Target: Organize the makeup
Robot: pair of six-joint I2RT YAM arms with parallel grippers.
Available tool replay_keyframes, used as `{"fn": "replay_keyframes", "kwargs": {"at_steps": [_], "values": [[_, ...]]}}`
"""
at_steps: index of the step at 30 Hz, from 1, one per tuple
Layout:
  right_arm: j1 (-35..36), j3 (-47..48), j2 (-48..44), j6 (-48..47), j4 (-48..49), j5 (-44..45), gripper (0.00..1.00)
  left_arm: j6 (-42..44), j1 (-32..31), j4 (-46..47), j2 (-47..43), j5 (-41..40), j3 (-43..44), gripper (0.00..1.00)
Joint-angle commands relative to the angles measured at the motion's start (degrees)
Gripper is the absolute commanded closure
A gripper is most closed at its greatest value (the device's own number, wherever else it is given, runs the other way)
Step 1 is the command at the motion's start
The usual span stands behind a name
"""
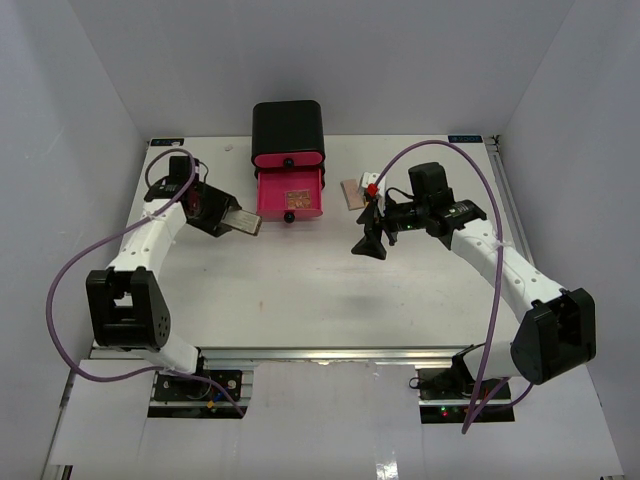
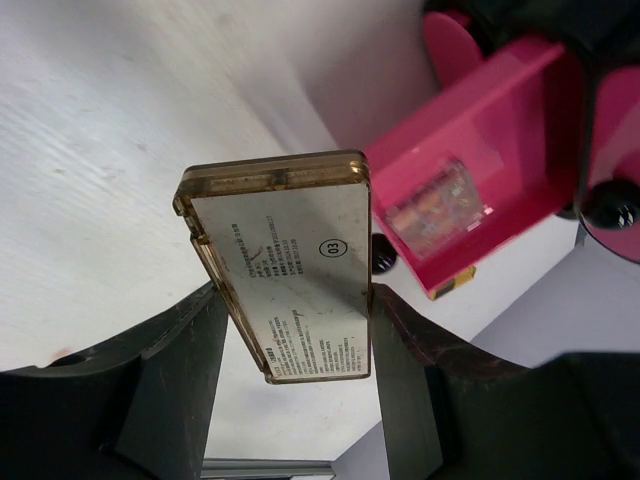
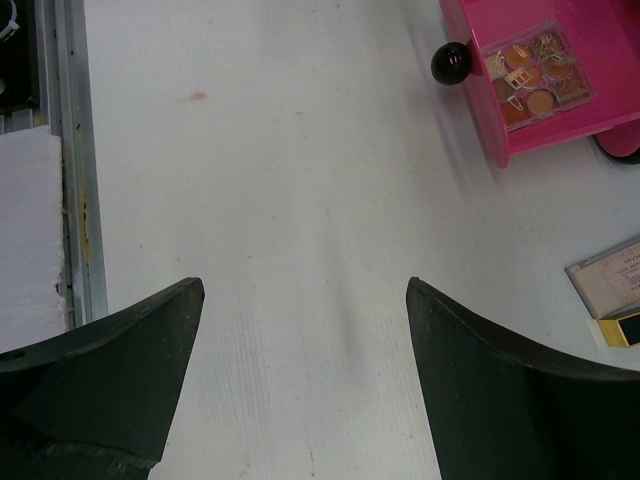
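Partly hidden, flat tan compact (image 2: 285,265) tight between left jaws; right jaws wide, empty.

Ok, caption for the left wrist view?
Left fingers clamp the flat tan compact, label up, beside the open pink drawer holding an eyeshadow palette.

Bright even light from above, soft faint shadows, jaws slightly blurred in wrist views
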Motion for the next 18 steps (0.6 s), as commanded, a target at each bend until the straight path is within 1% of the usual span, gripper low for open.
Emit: {"fn": "replay_keyframes", "kwargs": {"at_steps": [1,6,11,12,16,18], "values": [[-1.03,-0.43,-2.49,-0.29,2.03,-1.3,0.11,-4.2,-6.06,0.55,3.74,-0.15,9.42,0.68],[-2.28,-0.74,-3.18,-0.24,2.28,-1.54,0.11,-10.87,-10.87,0.55,9.27,-3.54,15.36,0.68],[-2.83,-0.79,-3.35,-0.15,2.3,-1.92,0.11,-19.79,-14.86,1.33,15.05,-7.76,21.77,0.68],[-2.91,-0.79,-3.44,-0.15,2.3,-2.0,0.11,-20.95,-15.38,1.75,15.76,-9.54,22.48,0.68],[-3.35,-0.97,-3.71,-0.15,2.39,-2.1,0.11,-26.71,-17.25,4.58,18.6,-11.67,23.92,0.68],[-3.63,-1.05,-3.81,-0.15,2.39,-2.29,0.11,-29.98,-17.58,6.06,18.33,-13.12,21.98,0.68]]}}
